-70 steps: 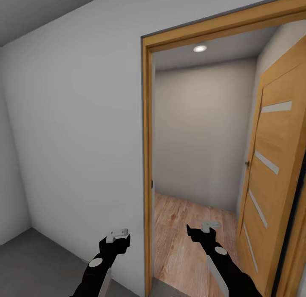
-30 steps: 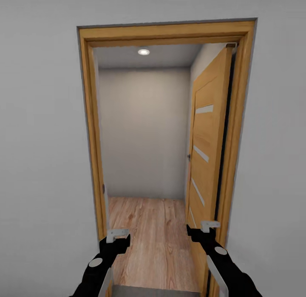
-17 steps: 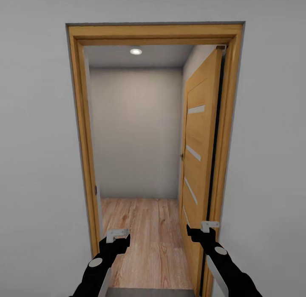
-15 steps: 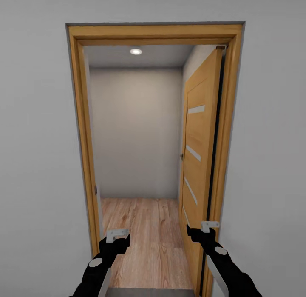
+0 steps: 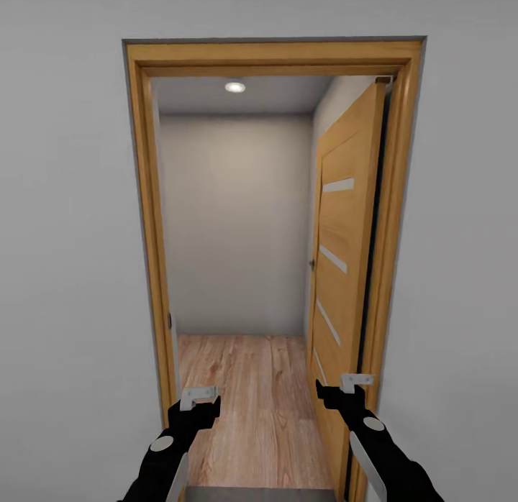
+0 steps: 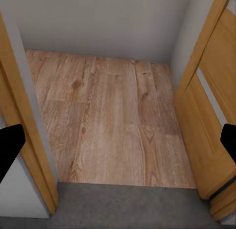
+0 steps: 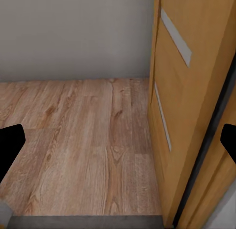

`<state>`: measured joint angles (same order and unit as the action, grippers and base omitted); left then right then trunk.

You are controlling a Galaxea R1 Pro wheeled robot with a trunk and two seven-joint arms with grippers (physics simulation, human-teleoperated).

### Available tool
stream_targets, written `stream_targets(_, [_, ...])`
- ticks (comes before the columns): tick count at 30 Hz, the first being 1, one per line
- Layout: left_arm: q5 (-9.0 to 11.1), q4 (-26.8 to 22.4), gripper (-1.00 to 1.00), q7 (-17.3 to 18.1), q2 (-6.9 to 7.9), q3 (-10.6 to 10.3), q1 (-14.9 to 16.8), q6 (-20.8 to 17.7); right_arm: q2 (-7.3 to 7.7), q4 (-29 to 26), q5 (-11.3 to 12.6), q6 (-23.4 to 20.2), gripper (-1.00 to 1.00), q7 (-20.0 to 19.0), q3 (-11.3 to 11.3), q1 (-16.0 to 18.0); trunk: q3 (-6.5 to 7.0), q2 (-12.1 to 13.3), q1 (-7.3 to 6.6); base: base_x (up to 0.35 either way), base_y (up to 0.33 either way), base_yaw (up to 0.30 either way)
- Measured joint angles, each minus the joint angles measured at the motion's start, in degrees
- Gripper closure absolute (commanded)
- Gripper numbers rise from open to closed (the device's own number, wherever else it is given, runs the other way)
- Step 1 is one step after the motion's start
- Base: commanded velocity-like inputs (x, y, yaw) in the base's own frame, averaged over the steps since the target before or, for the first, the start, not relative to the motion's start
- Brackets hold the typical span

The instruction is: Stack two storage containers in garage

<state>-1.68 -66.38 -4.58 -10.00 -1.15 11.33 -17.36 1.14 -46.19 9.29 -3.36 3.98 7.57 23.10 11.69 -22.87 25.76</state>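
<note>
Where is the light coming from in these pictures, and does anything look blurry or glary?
Head view: one round ceiling light glows beyond the open door; the back wall looks evenly lit, no glare, edges slightly soft. Left wrist view: the wood-plank flooring is evenly lit and a little blurred. Right wrist view: a dark gap runs beside the door's edge.

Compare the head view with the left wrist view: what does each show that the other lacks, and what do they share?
Head view alone: the ceiling light, the top of the door frame, and both arms with the left gripper and right gripper, both empty. Left wrist view alone: the seam where grey floor meets the wood floor, seen up close between its open fingertips. Both share the open door, wood floor and back wall.
</note>
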Motion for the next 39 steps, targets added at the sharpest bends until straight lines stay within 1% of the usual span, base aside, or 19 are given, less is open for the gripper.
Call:
stream_targets(27, [0.3,-0.1,-1.0,0.2,0.0,-0.2,0.0,-0.3,0.0,0.1,0.0,0.0,-1.0,0.0,0.0,0.0,0.0,0.0,0.0,0.0,0.001,0.0])
stream_targets(39, [0.1,-0.1,-1.0,0.1,0.0,0.1,0.0,0.3,0.0,0.1,0.0,0.0,-1.0,0.0,0.0,0.0,0.0,0.0,0.0,0.0,0.0,0.0])
